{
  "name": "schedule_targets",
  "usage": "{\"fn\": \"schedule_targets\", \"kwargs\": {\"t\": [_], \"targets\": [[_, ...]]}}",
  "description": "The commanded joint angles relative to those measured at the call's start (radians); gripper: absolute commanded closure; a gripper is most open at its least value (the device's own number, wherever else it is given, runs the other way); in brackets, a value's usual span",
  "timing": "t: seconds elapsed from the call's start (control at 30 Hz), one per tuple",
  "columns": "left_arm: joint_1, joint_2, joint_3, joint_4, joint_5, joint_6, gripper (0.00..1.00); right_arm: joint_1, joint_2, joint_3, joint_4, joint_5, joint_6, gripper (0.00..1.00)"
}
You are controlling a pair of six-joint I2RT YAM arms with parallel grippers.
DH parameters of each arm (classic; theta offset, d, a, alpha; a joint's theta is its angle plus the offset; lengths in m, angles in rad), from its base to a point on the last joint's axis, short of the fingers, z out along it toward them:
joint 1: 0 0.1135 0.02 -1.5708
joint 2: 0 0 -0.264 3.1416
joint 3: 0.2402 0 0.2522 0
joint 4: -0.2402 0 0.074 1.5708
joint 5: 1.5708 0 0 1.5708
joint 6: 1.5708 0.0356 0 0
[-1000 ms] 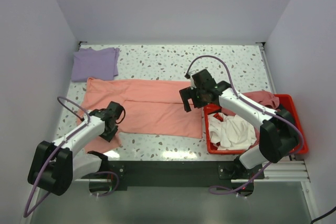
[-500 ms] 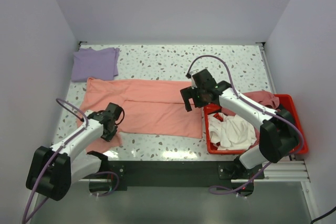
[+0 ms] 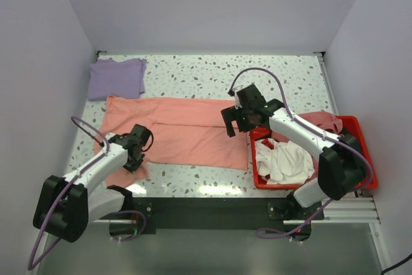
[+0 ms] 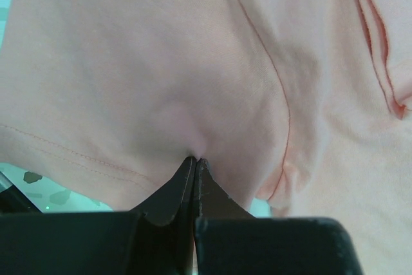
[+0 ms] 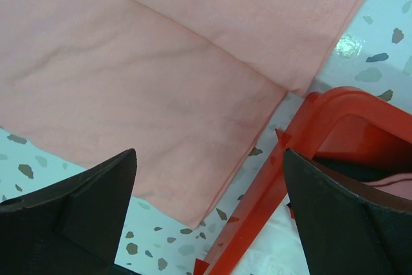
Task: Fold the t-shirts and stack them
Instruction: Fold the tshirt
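Across table mid, from above: 1 salmon tee (image 3: 187, 130) flat, 1 lavender tee (image 3: 117, 76) at far-left corner, 1 white tee (image 3: 286, 162) + 1 dusty-pink tee (image 3: 318, 120) in red bin (image 3: 356, 122) by right edge. L wrist: left gripper (image 4: 195, 159) clamped on salmon tee nr near edge; soft, limp, prob. best taken at hems. R wrist: right gripper (image 5: 209, 156) apart, empty, over tee's right end.

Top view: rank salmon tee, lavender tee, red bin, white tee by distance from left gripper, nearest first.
1. salmon tee: pinched in the left gripper, near left.
2. lavender tee: far-left corner.
3. red bin: right side.
4. white tee: inside the bin.
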Motion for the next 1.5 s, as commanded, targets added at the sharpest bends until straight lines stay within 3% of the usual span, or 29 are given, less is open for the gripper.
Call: {"fn": "schedule_targets", "kwargs": {"t": [0.0, 0.53, 0.73, 1.0, 1.47], "targets": [[0.000, -0.014, 0.057, -0.047, -0.049, 0.037, 1.00, 0.028, -0.045, 0.002, -0.010, -0.049, -0.018, 0.01], [0.000, -0.045, 0.172, -0.099, -0.086, 0.180, 1.00, 0.303, -0.057, -0.056, -0.126, -0.020, -0.049, 0.01], [0.002, -0.031, 0.195, -0.118, -0.110, 0.203, 1.00, 0.382, 0.007, -0.095, -0.140, -0.004, -0.038, 0.07], [0.002, -0.034, 0.206, -0.100, -0.126, 0.231, 1.00, 0.384, 0.063, -0.118, -0.169, 0.055, 0.069, 0.18], [0.002, -0.037, 0.203, -0.064, -0.126, 0.269, 1.00, 0.381, 0.176, -0.092, -0.172, 0.092, 0.104, 0.30]]}}
